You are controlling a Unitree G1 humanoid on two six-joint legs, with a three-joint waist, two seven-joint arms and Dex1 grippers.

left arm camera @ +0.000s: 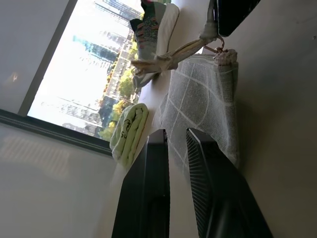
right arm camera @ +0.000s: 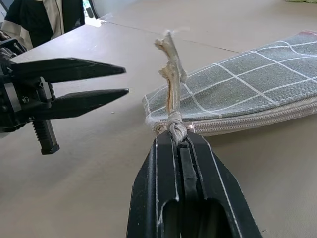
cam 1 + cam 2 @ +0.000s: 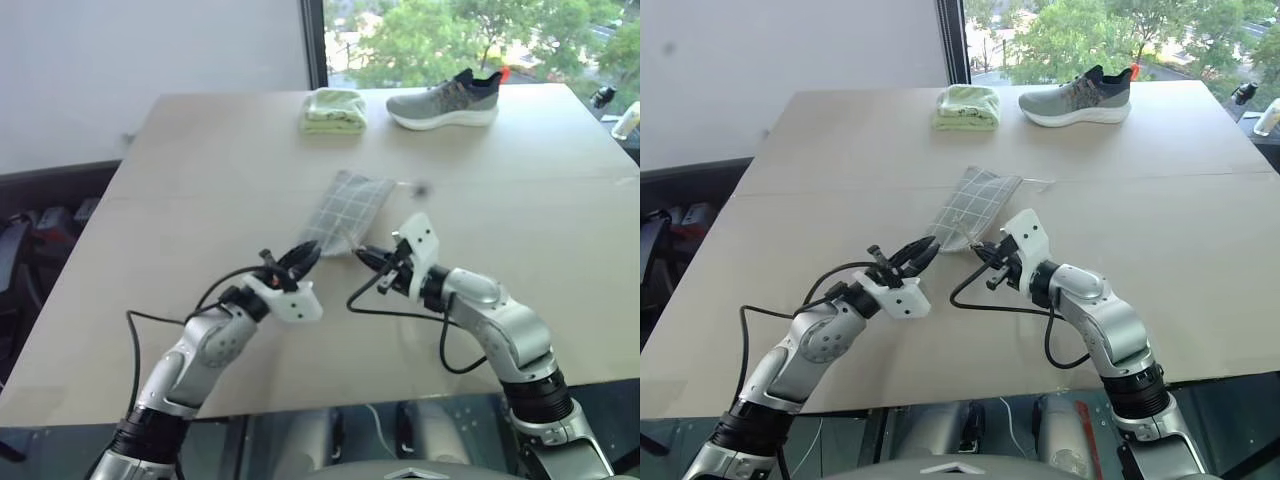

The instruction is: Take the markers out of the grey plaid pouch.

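Note:
The grey plaid pouch [image 3: 350,205] lies flat in the middle of the table, its zip edge [image 2: 257,119] closed. No markers are in view. My right gripper [image 2: 178,139] is shut on the knotted pale drawstring [image 2: 171,64] at the pouch's near corner, and the cord stands up from the grip. My left gripper [image 3: 310,250] hovers just to the left of that corner, level and pointing at the pouch. Its two fingers [image 2: 99,69] are slightly apart with nothing between them.
A folded light-green cloth [image 3: 333,110] and a grey sneaker [image 3: 445,100] sit near the table's far edge by the window. Black cables loop from both wrists over the near part of the table [image 3: 200,200].

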